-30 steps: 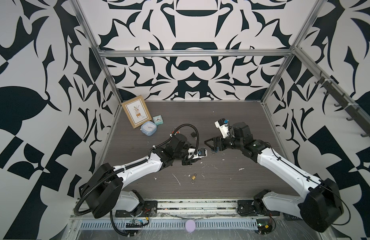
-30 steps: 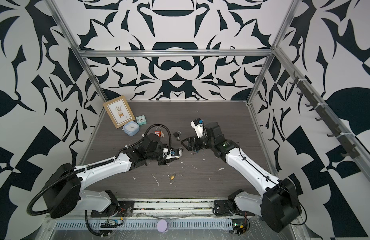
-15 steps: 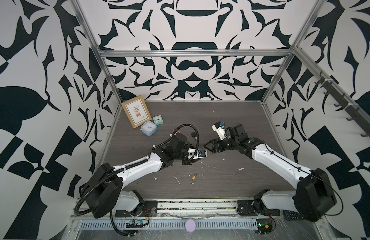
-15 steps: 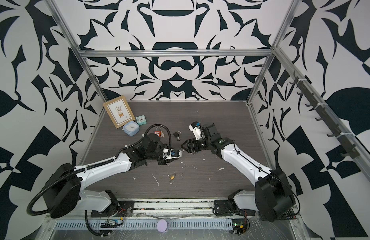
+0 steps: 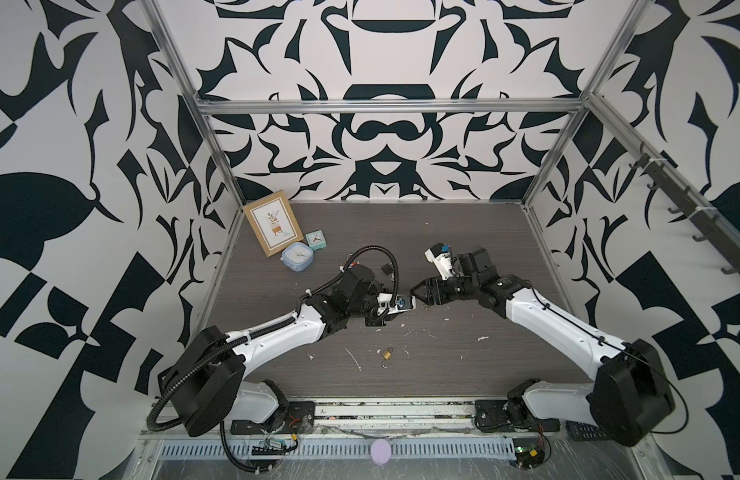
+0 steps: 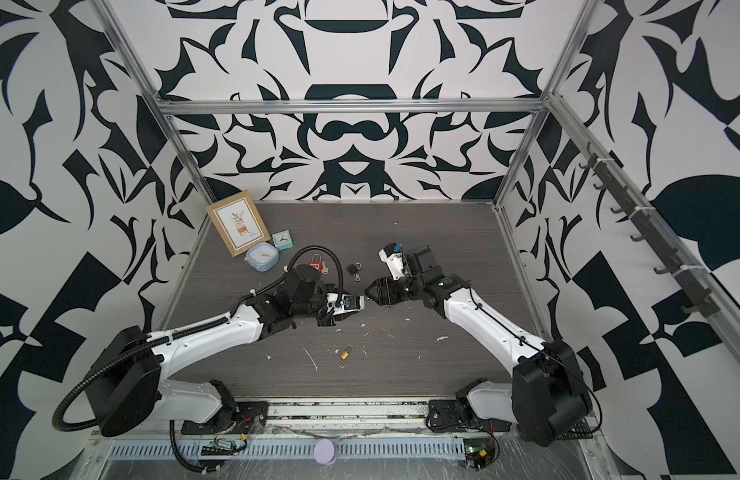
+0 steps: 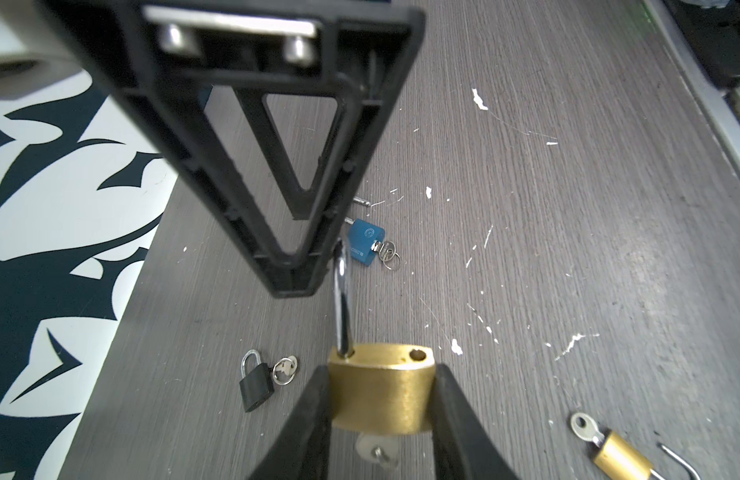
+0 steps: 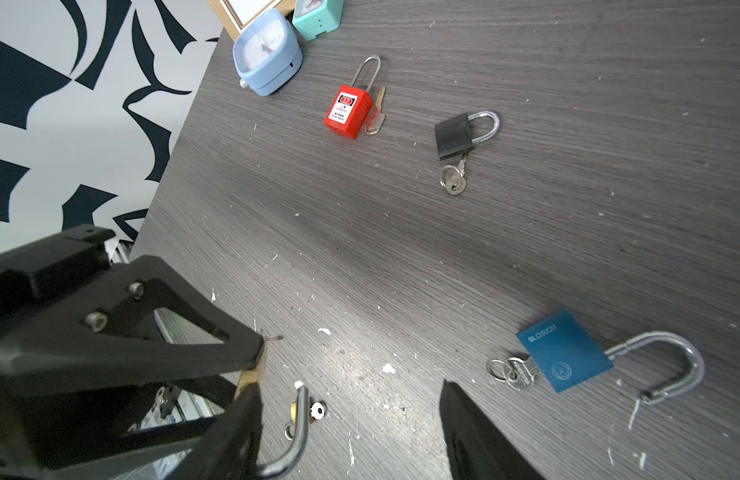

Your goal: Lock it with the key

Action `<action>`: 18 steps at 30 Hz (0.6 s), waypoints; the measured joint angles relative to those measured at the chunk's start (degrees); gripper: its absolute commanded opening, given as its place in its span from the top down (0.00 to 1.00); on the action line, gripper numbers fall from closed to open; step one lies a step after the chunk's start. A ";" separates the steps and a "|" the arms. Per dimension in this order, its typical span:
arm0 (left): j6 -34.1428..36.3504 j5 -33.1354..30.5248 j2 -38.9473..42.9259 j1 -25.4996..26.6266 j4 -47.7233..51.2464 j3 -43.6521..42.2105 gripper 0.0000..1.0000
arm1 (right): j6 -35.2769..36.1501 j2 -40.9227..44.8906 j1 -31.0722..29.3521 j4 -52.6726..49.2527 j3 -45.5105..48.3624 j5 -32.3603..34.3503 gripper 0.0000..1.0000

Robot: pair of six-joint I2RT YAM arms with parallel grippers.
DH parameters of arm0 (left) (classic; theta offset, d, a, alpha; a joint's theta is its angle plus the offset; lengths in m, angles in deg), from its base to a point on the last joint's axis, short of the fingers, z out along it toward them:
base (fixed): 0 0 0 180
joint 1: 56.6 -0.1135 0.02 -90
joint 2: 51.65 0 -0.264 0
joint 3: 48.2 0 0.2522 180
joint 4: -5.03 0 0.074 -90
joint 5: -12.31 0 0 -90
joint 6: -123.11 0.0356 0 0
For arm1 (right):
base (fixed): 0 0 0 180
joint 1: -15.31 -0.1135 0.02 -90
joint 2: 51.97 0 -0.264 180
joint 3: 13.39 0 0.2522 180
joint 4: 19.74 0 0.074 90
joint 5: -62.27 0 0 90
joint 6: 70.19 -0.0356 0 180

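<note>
In the middle of both top views the two arms are facing each other tip to tip above the worktop [image 5: 464, 232]. The left hand [image 7: 380, 374] is clamping the brass padlock [image 7: 381, 399], one finger pressing on either side of its body. It is holding the lock clear of the worktop in the lower middle of the left wrist view. The shackle [image 7: 341, 299] is standing open, with one leg seated in the body and the other hole showing bare. A key [image 7: 374, 451], blurred, is sticking out of the underside.

The right hand [image 8: 351, 386] is hovering opposite with its fingers apart. The shackle's curved end is sitting between them, close against one; whether it is touching I cannot tell.

A blue padlock [image 8: 563, 351] is lying at the right wrist view's lower right, shackle open and keys in it. A closed black padlock [image 8: 453, 135] and a red padlock [image 8: 346, 111] are lying higher in that frame. A small brass padlock [image 5: 387, 354] is lying open at the lower middle of both top views.
</note>
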 measured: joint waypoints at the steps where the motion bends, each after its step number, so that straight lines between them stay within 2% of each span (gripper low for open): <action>1: -0.09 -0.17 0.00 0.00 -0.07 0.00 1.00 | -0.07 0.13 0.00 -0.17 0.00 -0.02 0.38; 9: -1.16 -0.46 -0.07 0.11 0.74 0.68 1.00 | -0.11 5.92 0.00 -0.92 0.17 1.18 0.41; 13: -1.49 -0.02 -0.33 0.09 2.21 2.43 1.00 | 0.42 7.74 0.00 -0.04 0.44 -2.32 0.42; 18: -1.99 0.81 -1.03 0.09 2.82 3.17 1.00 | 1.29 6.62 -0.37 0.31 0.66 -6.67 0.51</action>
